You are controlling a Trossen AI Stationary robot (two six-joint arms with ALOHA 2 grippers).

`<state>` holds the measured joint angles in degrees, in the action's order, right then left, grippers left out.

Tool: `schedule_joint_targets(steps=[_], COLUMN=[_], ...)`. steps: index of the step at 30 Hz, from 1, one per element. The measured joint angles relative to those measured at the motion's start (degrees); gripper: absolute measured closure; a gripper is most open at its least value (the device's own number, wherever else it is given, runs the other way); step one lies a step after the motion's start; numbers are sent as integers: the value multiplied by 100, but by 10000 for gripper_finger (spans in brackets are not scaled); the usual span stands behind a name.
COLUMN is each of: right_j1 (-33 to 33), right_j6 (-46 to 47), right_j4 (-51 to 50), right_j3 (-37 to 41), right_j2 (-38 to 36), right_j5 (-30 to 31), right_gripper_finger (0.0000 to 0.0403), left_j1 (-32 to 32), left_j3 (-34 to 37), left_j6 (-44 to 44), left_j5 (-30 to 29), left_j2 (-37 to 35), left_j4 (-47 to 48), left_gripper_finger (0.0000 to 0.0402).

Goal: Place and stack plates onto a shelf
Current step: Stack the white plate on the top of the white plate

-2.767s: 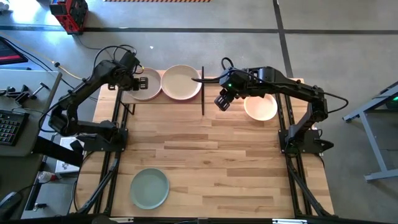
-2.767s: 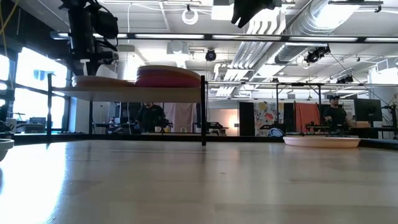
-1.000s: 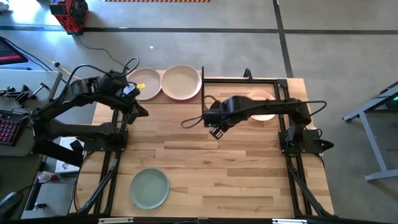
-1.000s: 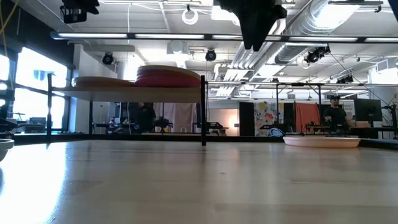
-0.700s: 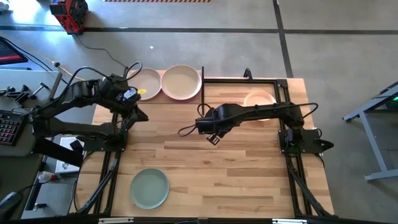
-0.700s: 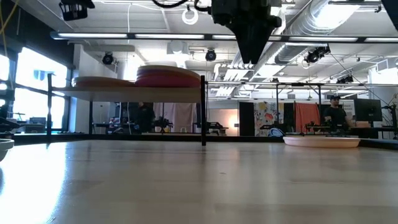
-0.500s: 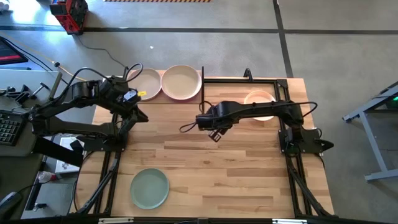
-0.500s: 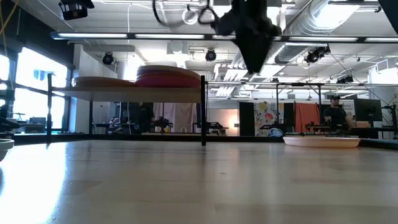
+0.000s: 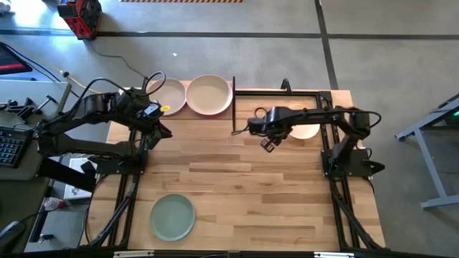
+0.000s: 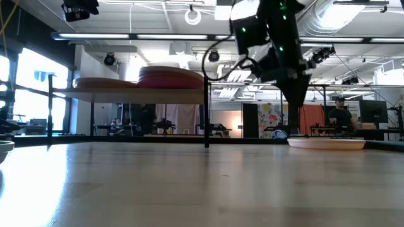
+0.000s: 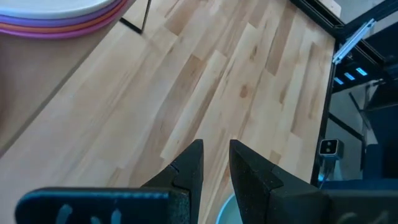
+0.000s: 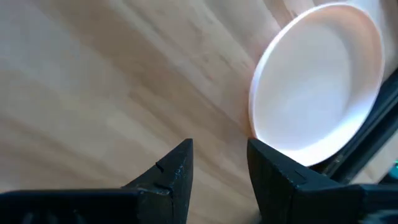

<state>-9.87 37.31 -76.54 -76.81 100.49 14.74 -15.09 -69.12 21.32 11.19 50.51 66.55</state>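
The shelf [image 10: 139, 94] stands at the table's far left and bears two piles of plates, one topped by a beige plate [image 9: 167, 97], the other by a cream plate [image 9: 209, 94] over magenta ones [image 10: 170, 81]. A peach plate [image 12: 323, 81] lies flat on the table at the far right. A mint green plate [image 9: 172, 217] lies near the front left. My right gripper [image 9: 269, 145] hangs open, pointing down, just left of the peach plate and touching nothing. My left gripper [image 11: 214, 162] hovers in front of the shelf, open by a narrow gap, empty.
A black post [image 9: 234, 107] marks the shelf's right end, close to my right arm. Black frame rails [image 9: 319, 93] run around the peach plate's corner. Bare wood [image 9: 237, 186] spreads over the table's middle and near right.
My right gripper has swung from the table's middle toward the right edge and sunk toward the tabletop, ending beside the peach plate, its fingers still open. The plates have kept their places.
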Motion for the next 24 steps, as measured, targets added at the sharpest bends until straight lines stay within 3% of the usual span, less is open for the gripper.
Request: schedule_joint_targets(steps=[8,24], right_j1=[-763,-1508], right_j6=[-777,-1555], right_j4=[554,2017], right_j3=[1036,2035], right_j2=[-156,-152], right_j5=[-7,-168], right_gripper_finger=[275,275], left_j1=[0,0], left_j3=[0,0], left_j6=[1,-2], left_j5=[-10,-8], left_j2=[232,913], left_j4=[0,-1], left_gripper_finger=[337,337])
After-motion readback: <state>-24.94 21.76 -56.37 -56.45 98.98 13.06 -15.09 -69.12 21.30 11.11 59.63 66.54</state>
